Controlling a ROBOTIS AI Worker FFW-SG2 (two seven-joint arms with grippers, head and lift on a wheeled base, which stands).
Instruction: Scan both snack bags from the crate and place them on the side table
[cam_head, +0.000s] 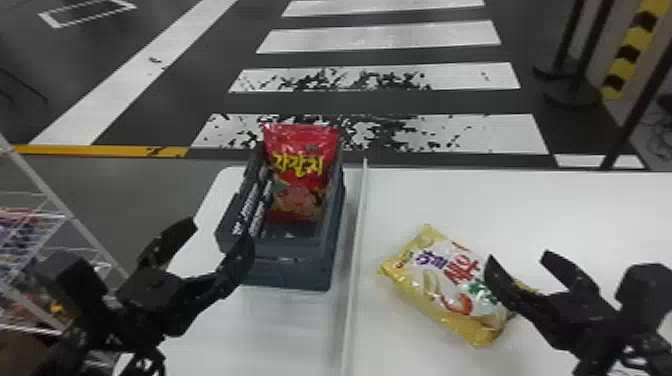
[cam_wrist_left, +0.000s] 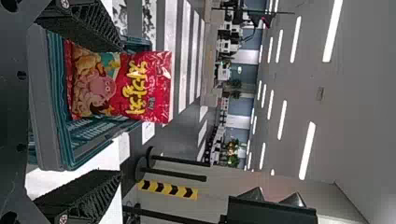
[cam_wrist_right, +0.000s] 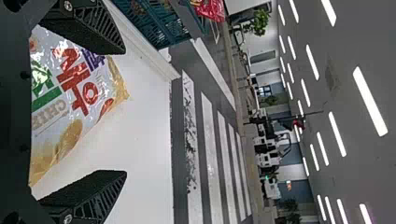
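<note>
While striped floor (cam_head: 375, 102) stretches beyond, a white table (cam_head: 575, 210) holds the yellow bag (cam_head: 435, 290), flat, lengthwise far-left to near-right, and a crate (cam_head: 290, 272), red bag (cam_head: 300, 195) upright inside. Left gripper (cam_head: 220, 232) and right gripper (cam_head: 517, 256) gape wide, empty.

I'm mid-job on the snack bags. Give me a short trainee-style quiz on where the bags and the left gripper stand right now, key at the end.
1. Where is the red snack bag?
A) in the crate
B) beside the crate
C) gripped by the robot

2. True or false: the yellow snack bag lies on the white table, outside the crate.

3. Fill in the blank: the fingers of the left gripper are ____ .

Key: 1 A; 2 true; 3 open
</note>
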